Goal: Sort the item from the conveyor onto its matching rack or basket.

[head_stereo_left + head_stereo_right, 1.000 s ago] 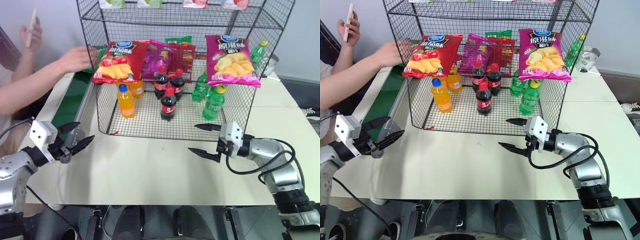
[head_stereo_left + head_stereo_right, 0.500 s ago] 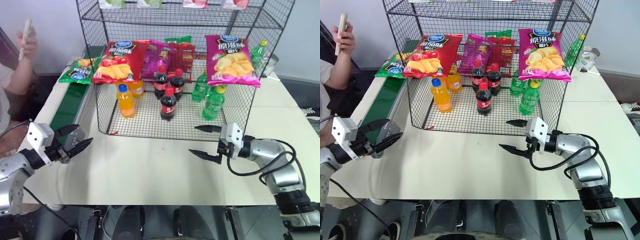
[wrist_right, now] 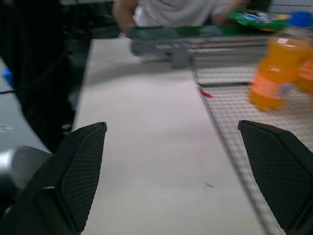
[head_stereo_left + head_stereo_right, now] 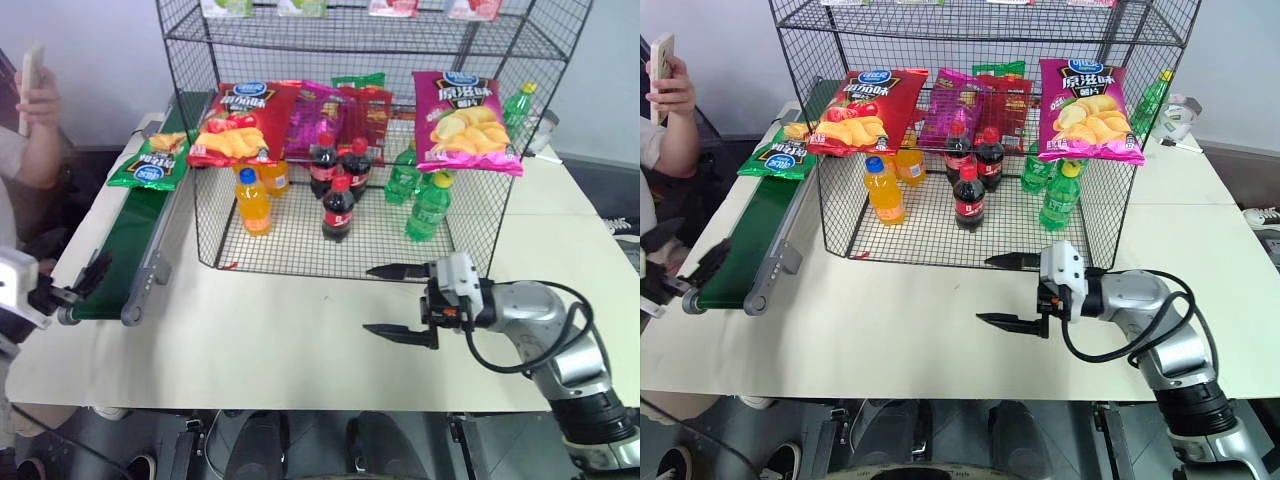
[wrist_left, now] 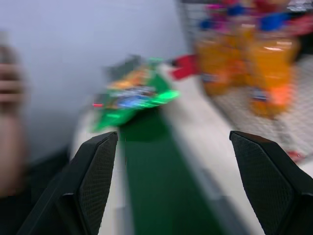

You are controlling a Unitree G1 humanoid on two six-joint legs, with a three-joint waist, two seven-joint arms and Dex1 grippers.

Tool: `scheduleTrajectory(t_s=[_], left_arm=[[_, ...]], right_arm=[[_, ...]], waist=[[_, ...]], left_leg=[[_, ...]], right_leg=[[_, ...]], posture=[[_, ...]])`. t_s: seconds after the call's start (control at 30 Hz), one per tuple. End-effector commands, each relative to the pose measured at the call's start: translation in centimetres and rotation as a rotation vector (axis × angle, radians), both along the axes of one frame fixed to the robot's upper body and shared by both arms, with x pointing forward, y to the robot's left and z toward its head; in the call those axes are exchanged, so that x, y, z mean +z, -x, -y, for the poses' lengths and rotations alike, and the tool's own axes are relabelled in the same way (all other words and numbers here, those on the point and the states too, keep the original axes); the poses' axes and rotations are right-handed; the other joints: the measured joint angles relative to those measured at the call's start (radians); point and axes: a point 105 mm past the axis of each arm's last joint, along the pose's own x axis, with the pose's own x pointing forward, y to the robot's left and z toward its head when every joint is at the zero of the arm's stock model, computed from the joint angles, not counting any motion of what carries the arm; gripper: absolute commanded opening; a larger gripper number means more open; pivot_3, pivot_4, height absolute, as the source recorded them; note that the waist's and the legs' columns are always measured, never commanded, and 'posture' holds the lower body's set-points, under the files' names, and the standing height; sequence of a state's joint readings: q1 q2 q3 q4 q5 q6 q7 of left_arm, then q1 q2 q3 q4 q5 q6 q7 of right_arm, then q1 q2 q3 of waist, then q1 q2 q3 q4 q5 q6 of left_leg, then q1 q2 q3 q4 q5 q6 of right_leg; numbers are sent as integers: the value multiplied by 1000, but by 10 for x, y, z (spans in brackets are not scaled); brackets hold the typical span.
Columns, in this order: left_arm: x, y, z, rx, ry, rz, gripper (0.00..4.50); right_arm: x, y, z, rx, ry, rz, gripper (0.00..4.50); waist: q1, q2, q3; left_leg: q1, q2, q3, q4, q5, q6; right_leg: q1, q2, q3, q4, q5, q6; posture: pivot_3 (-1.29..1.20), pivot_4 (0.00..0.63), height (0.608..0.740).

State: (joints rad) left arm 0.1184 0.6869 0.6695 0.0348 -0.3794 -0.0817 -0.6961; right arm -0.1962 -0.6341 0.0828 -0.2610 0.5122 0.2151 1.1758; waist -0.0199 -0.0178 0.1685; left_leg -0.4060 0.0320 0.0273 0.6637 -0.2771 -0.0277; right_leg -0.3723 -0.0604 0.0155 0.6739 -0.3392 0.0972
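Lying lengthwise on the conveyor (image 4: 130, 245) at its far end, the green chip bag (image 4: 150, 165) sits well ahead of the left gripper (image 4: 685, 275), the nearer arm, while the right gripper (image 4: 400, 302) hangs over the desk (image 4: 300, 350); the left jaws part open, the right open, both empty.

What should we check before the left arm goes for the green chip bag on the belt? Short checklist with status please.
1. Green chip bag lies on the conveyor, fully in view: ok.
2. Left gripper part open, nothing between its fingers: ok.
3. Left gripper lined up with the bag: bag sits ahead on the belt in the left wrist view, well beyond the fingertips: ok, but not yet in reach.
4. Right gripper open and empty, over the table in front of the rack: ok.
5. Person's hand holding a phone, off the belt: ok.
6. Free slot for the bag among the chip bags on the rack: cannot tell.
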Motion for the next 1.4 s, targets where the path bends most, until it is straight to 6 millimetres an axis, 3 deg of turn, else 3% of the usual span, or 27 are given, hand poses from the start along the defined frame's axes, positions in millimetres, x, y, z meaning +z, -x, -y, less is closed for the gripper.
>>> scheduleTrajectory(t_s=[0.03, 0.13, 0.3, 0.4, 0.63, 0.73, 0.93, 1.4], left_arm=[[13, 15, -8, 86, -21, 86, 3903], [12, 21, -6, 115, -41, 108, 3903], [9, 37, -9, 180, -248, 101, 3903], [8, 50, -12, 182, -459, 65, 3903], [-20, 73, -22, 96, -877, -105, 3903], [-29, 75, -28, 111, -900, -112, 3903], [-42, 63, -18, 51, -910, -106, 3903], [-42, 55, -18, 31, -915, -90, 3903]], right_arm=[[10, 0, -13, 42, -15, 63, 4481], [9, -5, -18, 44, -21, 62, 4481], [9, -9, -19, 53, -20, 65, 4481], [7, -10, -17, 60, -11, 63, 4481], [7, -10, -19, 79, -6, 69, 4481], [6, -10, -20, 84, 0, 75, 4481], [7, -11, -19, 77, 5, 78, 4481], [5, -12, -16, 46, 10, 84, 4481]], waist=[[0, 0, 0], [2, -1, -1], [3, -2, -1], [2, -2, -1], [-1, -2, -1], [2, -2, -1], [1, -3, -2], [-24, -3, -2]], left_leg=[[0, 0, 0, 0, 0, 0], [0, 0, 0, 0, 0, 0], [0, 0, 0, 0, 0, 0], [0, 0, 0, 0, 0, 0], [0, 0, 0, -2, 0, 0], [0, 0, 0, -2, 0, 0], [0, 0, 0, -3, 0, 0], [0, 0, 0, -4, 0, 0]], right_leg=[[0, 0, 0, 0, 0, 0], [0, 0, 0, 0, 0, 0], [0, -1, 0, -1, 0, 0], [0, -1, 0, -1, 0, 0], [0, -1, 0, -2, 0, -1], [0, -2, 0, -3, 0, -1], [0, -3, -1, -3, 0, -1], [-1, -3, -1, -3, 0, -1]], posture=[[0, 150, 739], [0, 150, 739], [0, 150, 739], [0, 150, 739], [0, 150, 739], [0, 150, 739], [0, 150, 739], [0, 150, 739]])
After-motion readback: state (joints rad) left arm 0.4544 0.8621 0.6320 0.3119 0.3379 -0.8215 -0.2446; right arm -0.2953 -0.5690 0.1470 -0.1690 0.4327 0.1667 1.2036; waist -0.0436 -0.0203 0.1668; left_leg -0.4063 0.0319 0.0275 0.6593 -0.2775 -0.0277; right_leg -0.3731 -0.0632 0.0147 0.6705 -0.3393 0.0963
